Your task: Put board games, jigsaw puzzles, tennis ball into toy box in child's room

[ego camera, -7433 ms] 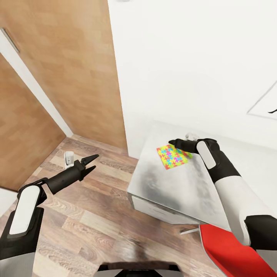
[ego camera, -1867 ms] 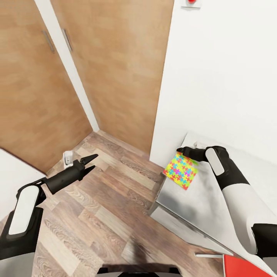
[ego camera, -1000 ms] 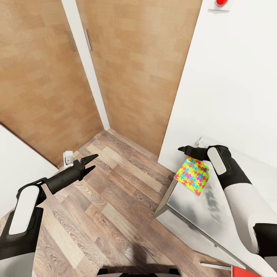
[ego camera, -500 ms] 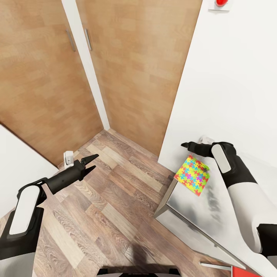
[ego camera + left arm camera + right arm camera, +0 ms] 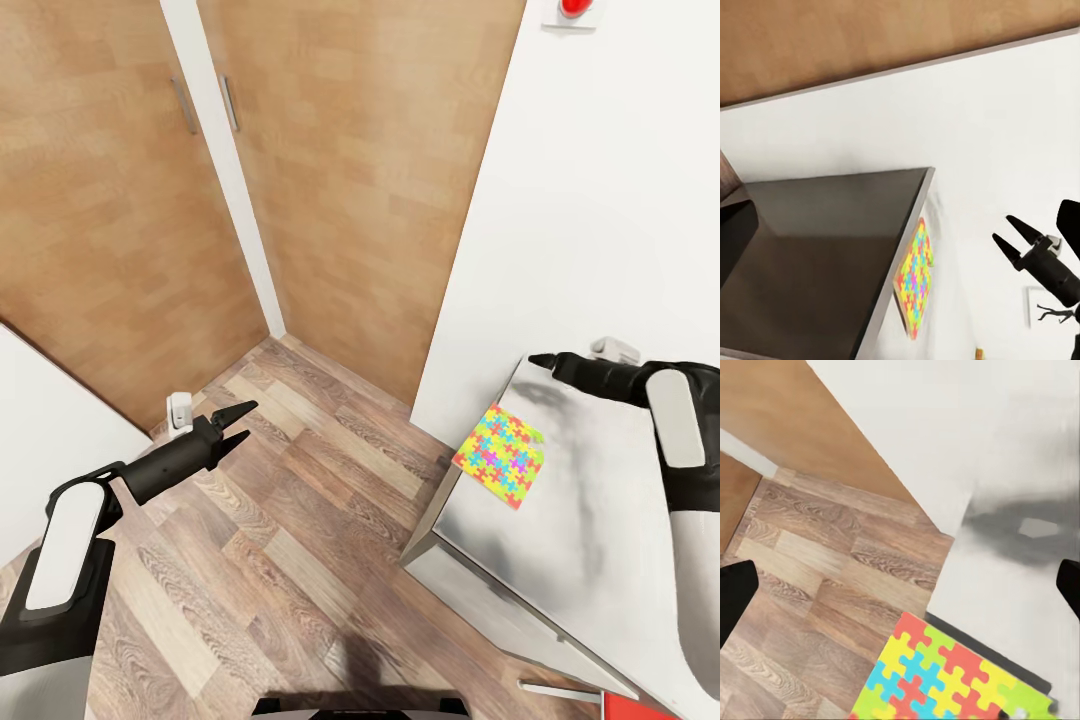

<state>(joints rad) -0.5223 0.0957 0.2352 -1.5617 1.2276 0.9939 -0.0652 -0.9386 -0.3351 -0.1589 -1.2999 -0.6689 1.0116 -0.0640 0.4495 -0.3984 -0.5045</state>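
**Puzzle hanging off the table corner, right hand needs a regrasp**

The jigsaw puzzle lies flat at the very corner of the table, one edge poking out over the wood floor. The right gripper hovers above the tabletop, near the puzzle but apart from it, jaws spread and empty. The left gripper hangs over the floor, well apart, also spread with nothing in it.

My take: that overhang is handy. Come in low from the edge and pinch the protruding part rather than clawing at a thin sheet from above. Go slow, since a nudge could tip it off. No toy box visible here.
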